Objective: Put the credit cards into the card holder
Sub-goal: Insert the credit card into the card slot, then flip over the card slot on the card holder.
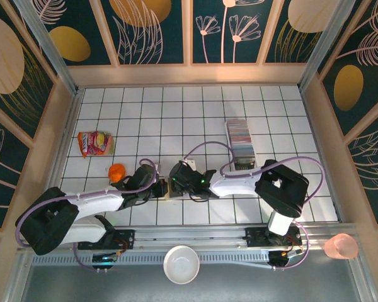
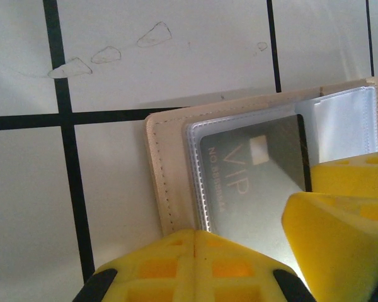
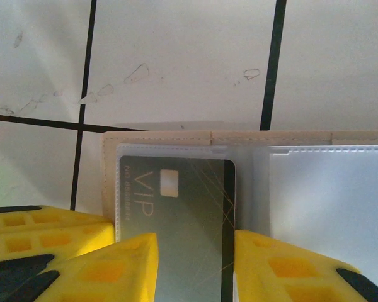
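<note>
The card holder (image 3: pixel 176 136) lies open and flat on the white tiled table (image 3: pixel 176 63) directly under both grippers, tan stitched border outward and clear sleeves facing up. The sleeve (image 3: pixel 176 151) beneath the right gripper (image 3: pixel 195 238) holds a grey VIP card (image 3: pixel 189 201). The card's far corners are inside the plastic, just short of the sleeve's far seam. The neighbouring sleeve (image 3: pixel 327 207), to the right of that gripper, shows pale lining through the plastic. The right gripper's yellow fingers (image 3: pixel 283 270) are spread, one at the card's right long edge and one overlapping its left part, with the card's near end between them. Whether they squeeze the card or merely flank it I cannot tell. The left gripper (image 2: pixel 194 244) has its fingertips pressed together, seam closed, at the holder's near-left border just beside the right gripper. Whether any tan cover is caught between the tips is hidden. Ahead of both grippers, past the holder's far edge, runs white tile with dark grout lines and faint smudges. From above, the credit cards (image 1: pixel 239 135) stand packed in a long clear tray (image 1: pixel 242 165), ahead and to the right of the right gripper, well apart. An orange object (image 1: pixel 116 171) lies near the left gripper's left side, and a snack packet (image 1: pixel 94 143) lies farther out that way. A white bowl (image 1: pixel 181 264) sits behind both grippers, between the arm bases.
</note>
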